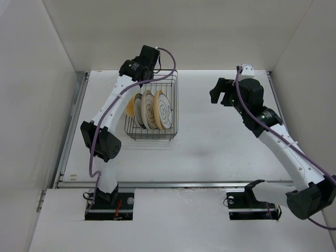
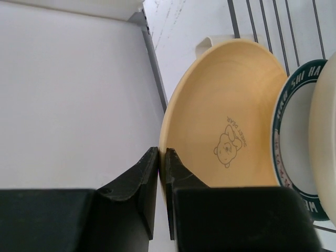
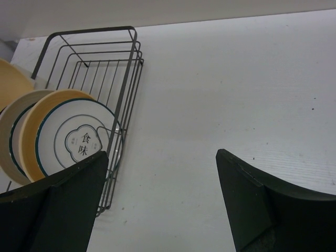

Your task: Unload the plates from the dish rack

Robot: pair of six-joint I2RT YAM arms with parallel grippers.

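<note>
The black wire dish rack stands left of centre on the table, with several plates upright in it. My left gripper reaches down at the rack's far left end. In the left wrist view, the left gripper is shut on the rim of the yellow-tan plate, which carries a small bear drawing. Beside it stand a teal-rimmed plate and a cream plate. The ringed plate is rightmost. My right gripper is open and empty over bare table right of the rack, also in its wrist view.
A small cream-coloured piece sits on the rack behind the yellow-tan plate. White walls enclose the table on the left, back and right. A metal rail runs along the table's left edge. The rack's far end holds no plates.
</note>
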